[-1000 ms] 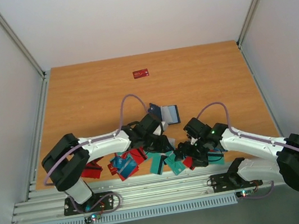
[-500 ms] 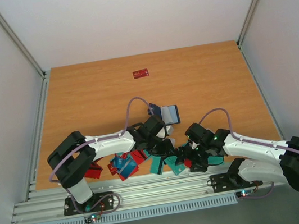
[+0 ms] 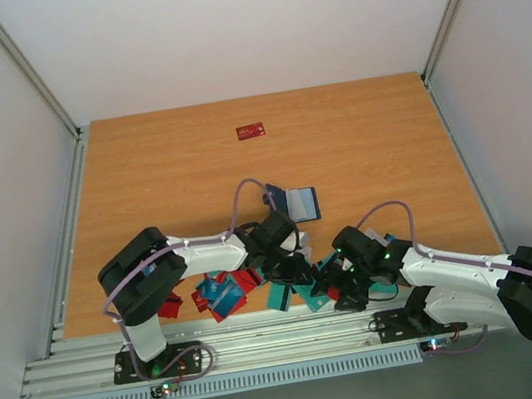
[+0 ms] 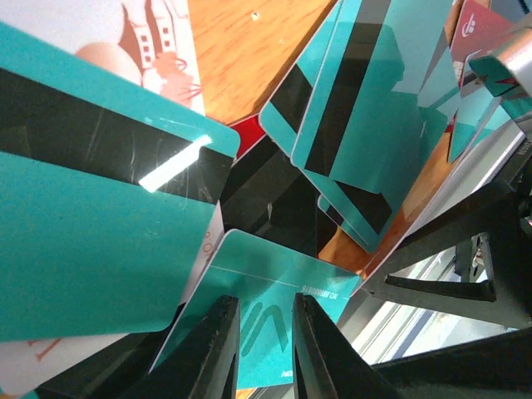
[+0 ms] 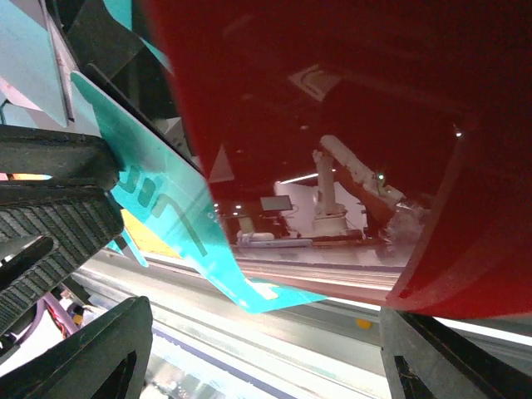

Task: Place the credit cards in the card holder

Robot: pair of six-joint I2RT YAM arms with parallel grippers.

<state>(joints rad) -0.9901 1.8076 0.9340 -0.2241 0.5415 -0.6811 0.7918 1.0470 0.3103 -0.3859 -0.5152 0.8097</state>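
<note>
Credit cards [image 3: 222,292] lie in a loose pile along the table's near edge, teal, red and blue. The card holder [image 3: 297,203] lies open behind the pile. My left gripper [image 3: 303,273] [image 4: 266,349] is down in the pile. Its fingers stand a narrow gap apart, tips against the face of a teal card [image 4: 274,283]. That teal card [image 5: 166,208] tilts up over the table's edge. My right gripper [image 3: 332,285] [image 5: 266,357] faces it, open wide, the card's end between its fingers without touching them. A glossy red card [image 5: 332,125] fills the view just above.
A single red card [image 3: 250,131] lies far back on the wooden table [image 3: 161,176]. Teal cards with black stripes [image 4: 357,125] overlap beside the left gripper. The metal rail [image 3: 268,341] runs right under the pile's near edge. Both arms crowd the same spot.
The left gripper has slid nearer into the pile. The right gripper has moved slightly nearer, and its jaws have narrowed a little.
</note>
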